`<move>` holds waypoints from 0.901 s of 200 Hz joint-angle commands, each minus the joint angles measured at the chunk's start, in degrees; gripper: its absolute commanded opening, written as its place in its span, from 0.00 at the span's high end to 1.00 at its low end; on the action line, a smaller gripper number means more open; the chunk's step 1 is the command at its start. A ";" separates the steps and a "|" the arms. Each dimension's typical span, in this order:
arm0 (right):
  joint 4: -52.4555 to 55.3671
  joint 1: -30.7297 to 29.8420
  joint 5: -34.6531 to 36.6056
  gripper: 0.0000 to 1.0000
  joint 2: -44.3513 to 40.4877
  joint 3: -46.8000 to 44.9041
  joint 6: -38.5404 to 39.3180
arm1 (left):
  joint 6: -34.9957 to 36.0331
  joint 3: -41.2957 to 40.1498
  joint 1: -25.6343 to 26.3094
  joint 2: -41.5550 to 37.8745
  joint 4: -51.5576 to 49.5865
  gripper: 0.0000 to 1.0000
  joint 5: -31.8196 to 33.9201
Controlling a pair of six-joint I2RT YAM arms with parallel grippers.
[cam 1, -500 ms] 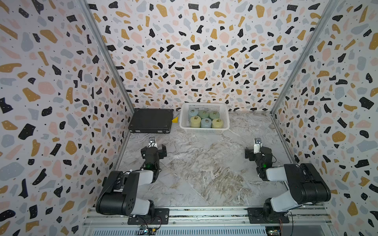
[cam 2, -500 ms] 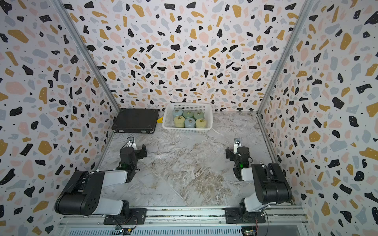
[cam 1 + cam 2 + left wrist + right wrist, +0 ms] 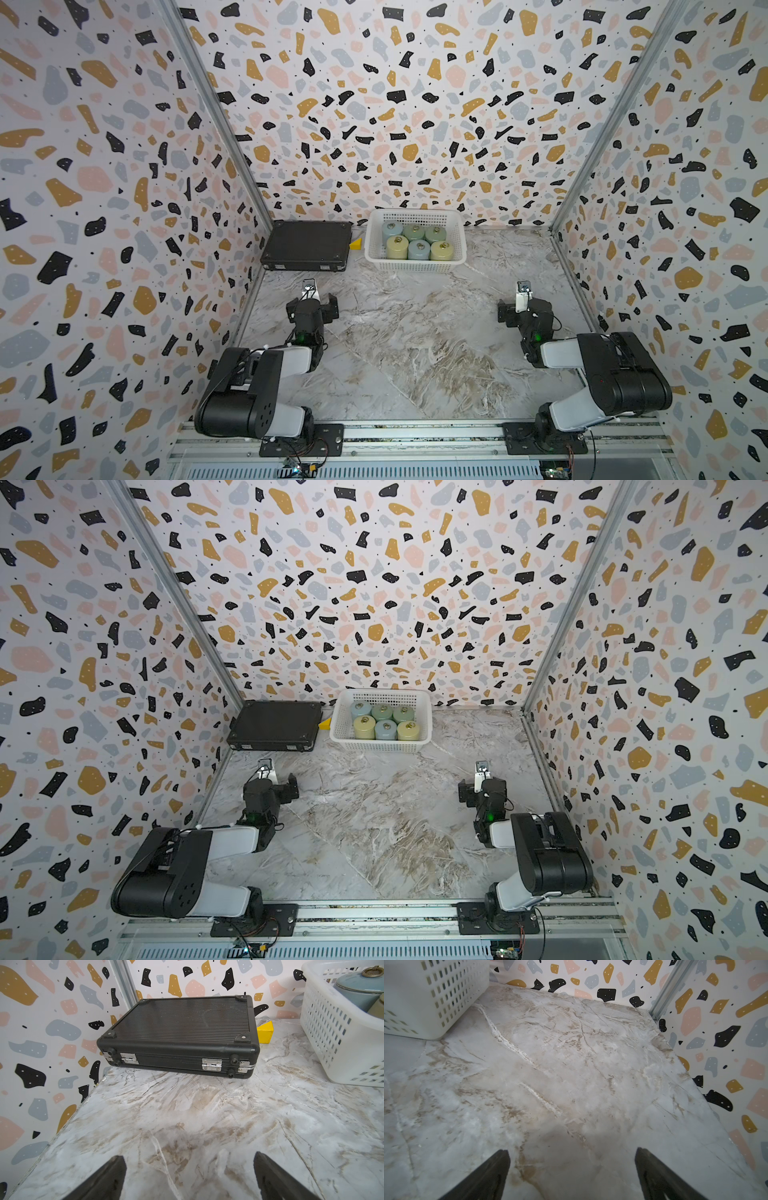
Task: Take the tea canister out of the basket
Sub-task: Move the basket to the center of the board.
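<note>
1. Terrazzo walls (image 3: 415, 104) box in a marble tabletop (image 3: 415, 353), seen in both top views.
2. Left of centre: a black case (image 3: 307, 245) and a yellow block (image 3: 356, 244). Below them, my left pincer (image 3: 311, 297) gapes, empty.
3. Centre: the white basket (image 3: 415, 264) holds six tea canisters (image 3: 419, 249).
4. Lower right: my right pincer (image 3: 523, 307) also gapes, empty.

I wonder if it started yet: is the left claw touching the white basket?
Apart. In a top view, bare table lies between the open left gripper and the basket.
</note>
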State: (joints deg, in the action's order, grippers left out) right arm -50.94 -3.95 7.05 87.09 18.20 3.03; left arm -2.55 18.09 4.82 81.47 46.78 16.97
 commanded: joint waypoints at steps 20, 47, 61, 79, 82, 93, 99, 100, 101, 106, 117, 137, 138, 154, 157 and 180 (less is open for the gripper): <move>0.24 0.34 -0.19 0.01 -0.43 1.68 -0.03 | 0.17 -0.20 -0.25 0.25 2.72 0.00 0.07; 0.22 0.29 -0.19 0.01 -0.43 1.73 -0.12 | 0.18 -0.15 -0.25 0.25 2.79 0.00 -0.03; 0.22 0.26 -0.19 0.01 -0.47 1.73 -0.13 | 0.19 -0.13 -0.25 0.33 2.79 0.01 -0.08; 0.36 0.30 -0.29 0.01 -0.43 1.82 -0.13 | 0.18 -0.11 -0.29 0.31 2.74 0.00 -0.18; 0.39 0.27 -0.28 0.01 -0.43 1.84 -0.13 | 0.17 -0.07 -0.28 0.27 2.70 0.01 -0.23; 0.40 0.25 -0.28 0.01 -0.43 1.84 -0.13 | 0.22 -0.07 -0.34 0.21 2.61 0.00 -0.41; 0.40 0.26 -0.28 0.01 -0.43 1.80 -0.12 | 0.18 -0.07 -0.42 0.18 2.61 0.00 -0.64; 0.40 0.26 -0.28 0.01 -0.47 1.82 -0.08 | 0.18 -0.07 -0.42 0.18 2.61 0.00 -0.68; 0.40 0.26 -0.28 0.01 -0.45 1.83 -0.10 | 0.18 -0.07 -0.42 0.18 2.61 0.00 -0.69; 0.40 0.29 -0.28 0.01 -0.35 1.84 -0.07 | 0.12 -0.07 -0.51 0.20 2.61 0.00 -0.79; 0.40 0.34 -0.37 0.01 -0.37 1.84 -0.13 | 0.18 -0.07 -0.60 0.20 2.61 0.00 -1.14; 0.36 0.32 -0.30 0.01 -0.43 1.79 -0.08 | 0.34 -0.11 -0.60 0.15 2.61 0.00 -1.71; 0.33 0.29 -0.29 0.01 -0.43 1.77 -0.10 | 0.43 -0.13 -0.60 0.12 2.61 0.00 -1.74; -0.39 0.33 0.14 0.01 -0.63 1.33 -0.11 | 1.14 -0.16 -0.60 0.09 2.61 0.00 -3.50; -0.78 0.27 0.38 0.01 -0.79 1.25 -0.10 | 1.38 -0.04 -0.60 -0.01 2.57 0.00 -4.04; 3.49 0.30 2.06 0.01 -5.26 1.56 -0.86 | 1.70 1.54 -0.56 -2.79 -2.67 0.00 -4.93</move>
State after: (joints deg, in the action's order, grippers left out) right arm -50.70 -3.86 7.27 86.67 18.22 2.96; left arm -2.00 18.11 4.54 81.38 46.59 14.09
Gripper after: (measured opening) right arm 0.993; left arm 0.995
